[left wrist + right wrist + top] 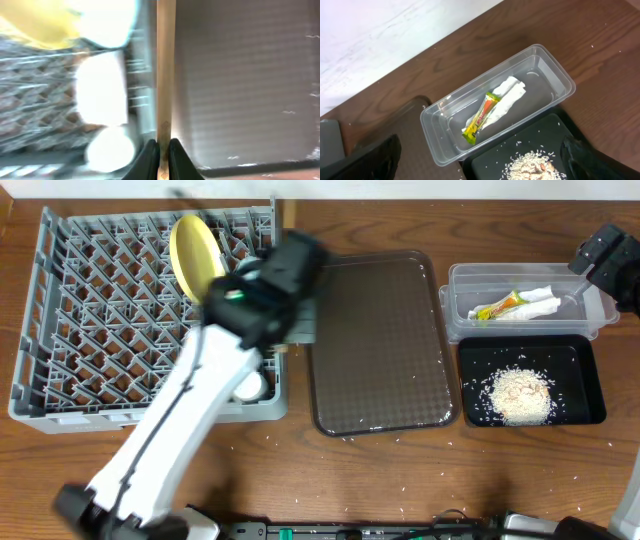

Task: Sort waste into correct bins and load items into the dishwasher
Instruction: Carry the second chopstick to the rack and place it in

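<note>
**Left gripper clamped on a wooden chopstick; right gripper spread wide and holding nothing.**
The chopstick runs straight up the left wrist frame from bottom centre. Its top is cut off, with the grey dish rack at left and the brown serving tray at right. That view is smeared, and the white blobs at left are unreadable. At centre of the right wrist frame, the clear tub holds the wrapper and the napkin.
</note>
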`<state>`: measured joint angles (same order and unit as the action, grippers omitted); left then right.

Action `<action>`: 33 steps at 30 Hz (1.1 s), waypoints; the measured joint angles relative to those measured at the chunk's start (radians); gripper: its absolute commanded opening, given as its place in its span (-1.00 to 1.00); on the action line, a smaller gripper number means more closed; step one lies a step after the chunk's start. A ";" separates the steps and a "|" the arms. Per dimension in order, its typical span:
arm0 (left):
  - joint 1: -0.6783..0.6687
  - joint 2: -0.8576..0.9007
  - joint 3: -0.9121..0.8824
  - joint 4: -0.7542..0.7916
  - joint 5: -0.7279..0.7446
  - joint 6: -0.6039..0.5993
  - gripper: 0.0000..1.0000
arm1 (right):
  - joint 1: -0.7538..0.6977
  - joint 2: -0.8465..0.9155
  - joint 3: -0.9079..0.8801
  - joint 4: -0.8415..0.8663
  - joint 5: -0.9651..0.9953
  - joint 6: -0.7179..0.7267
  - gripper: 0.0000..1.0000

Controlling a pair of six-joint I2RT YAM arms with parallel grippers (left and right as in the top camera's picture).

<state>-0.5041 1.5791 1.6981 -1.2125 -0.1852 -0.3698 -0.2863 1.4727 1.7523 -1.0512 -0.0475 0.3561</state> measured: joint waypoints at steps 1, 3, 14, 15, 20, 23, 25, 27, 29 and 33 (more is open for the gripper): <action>0.026 -0.016 0.000 -0.027 -0.025 0.020 -0.85 | 0.000 0.000 0.000 -0.001 0.000 0.000 0.99; 0.069 -0.023 -0.002 -0.063 -0.056 0.055 -0.85 | 0.000 0.000 0.000 0.000 0.000 0.000 0.98; 0.267 0.034 -0.190 0.019 -0.100 0.151 -0.85 | 0.000 0.000 0.000 0.000 0.000 0.000 0.98; 0.279 0.039 -0.206 0.029 -0.101 0.158 -0.85 | 0.000 0.000 0.000 0.000 0.000 0.000 0.99; 0.319 0.061 -0.278 0.079 -0.105 0.168 -0.85 | 0.000 0.000 0.000 0.000 0.000 0.000 0.99; 0.321 0.072 -0.315 0.113 -0.094 0.189 -0.84 | 0.000 0.000 0.000 0.000 0.000 0.000 0.98; 0.321 0.076 -0.335 0.127 -0.073 0.212 -0.51 | 0.000 0.000 0.000 0.000 0.000 0.000 0.99; 0.321 0.081 -0.348 0.137 -0.051 0.230 -0.33 | 0.000 0.000 0.000 0.000 0.000 0.000 0.99; 0.321 0.082 -0.351 0.139 -0.042 0.243 -0.30 | 0.000 0.000 0.000 0.000 0.000 0.000 0.98; 0.321 0.082 -0.351 0.140 -0.037 0.245 -0.29 | 0.000 0.000 0.000 0.000 0.000 0.000 0.99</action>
<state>-0.1833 1.6615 1.3468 -1.0725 -0.2218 -0.1246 -0.2863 1.4727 1.7523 -1.0515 -0.0479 0.3561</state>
